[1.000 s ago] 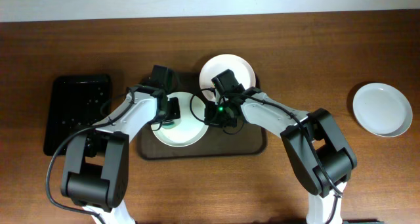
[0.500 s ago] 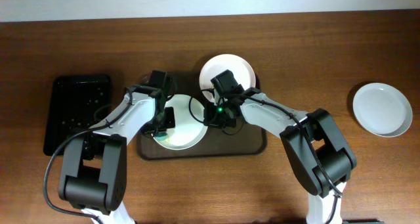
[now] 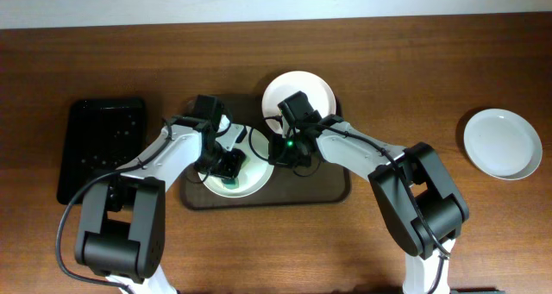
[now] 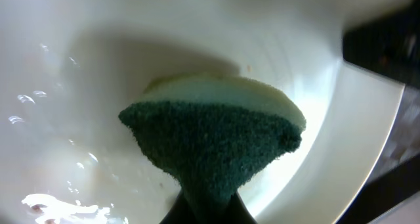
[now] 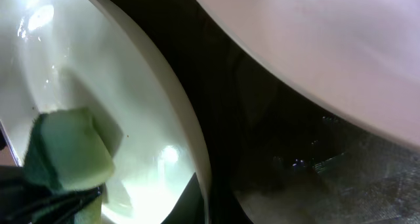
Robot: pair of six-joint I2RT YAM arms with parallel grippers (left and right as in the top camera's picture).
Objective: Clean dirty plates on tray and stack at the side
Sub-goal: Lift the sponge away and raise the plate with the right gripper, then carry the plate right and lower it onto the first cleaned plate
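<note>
We see two plates on the tray (image 3: pixel 323 189). The greenish plate (image 3: pixel 259 166) lies in the left half of the tray. The white plate (image 3: pixel 312 89) lies at the tray's far edge and reaches over the rim. The third plate (image 3: pixel 502 144) lies on the table (image 3: pixel 414 70), well apart from the tray on its right side. A smaller black tray (image 3: pixel 103 147) lies to the left of the tray.

The left gripper (image 3: pixel 230 173) is over the greenish plate, and its jaws are closed on a sponge (image 4: pixel 216 135), which they pinch near its middle. The dark green face of the sponge looks toward the wrist camera, and its pale layer touches the inside of the plate.

The right gripper (image 3: pixel 288 153) is at the right rim of the greenish plate, near the middle of the tray. In the right wrist view, one dark finger (image 5: pixel 186 199) lies on the inner side of this rim. The other finger is hard to make out against the dark tray, but the jaws are closed on the rim and hold the plate.
</note>
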